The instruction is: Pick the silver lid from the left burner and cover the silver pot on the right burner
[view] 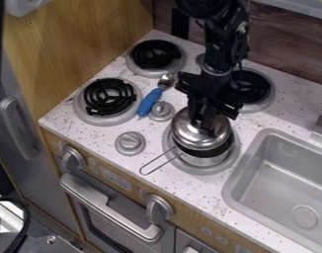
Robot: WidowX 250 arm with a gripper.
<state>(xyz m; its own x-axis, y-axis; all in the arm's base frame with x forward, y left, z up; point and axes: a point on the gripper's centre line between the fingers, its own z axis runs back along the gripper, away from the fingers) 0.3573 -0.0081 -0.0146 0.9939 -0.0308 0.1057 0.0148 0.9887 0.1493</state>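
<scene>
Fingers: pointing down and seemingly pinching the lid at its top middle; the grip point itself is hidden.
Silver lid: directly beneath the fingers, spreading out around them on every side; round, so no long axis to match.
Silver pot: below the lid, a little toward the oven side of the fingers, on the right front burner; a dark band shows between lid and pot, and whether the rims touch cannot be told.
Coming move: probably a small shift toward the oven side and down, then release; an off-centre lid could tip.
Wire handle: down and left from the fingers, beside the likely path.
Blue-handled spoon: left of the fingers on the bench, out of the way.
Sink: right and below the fingers.
</scene>
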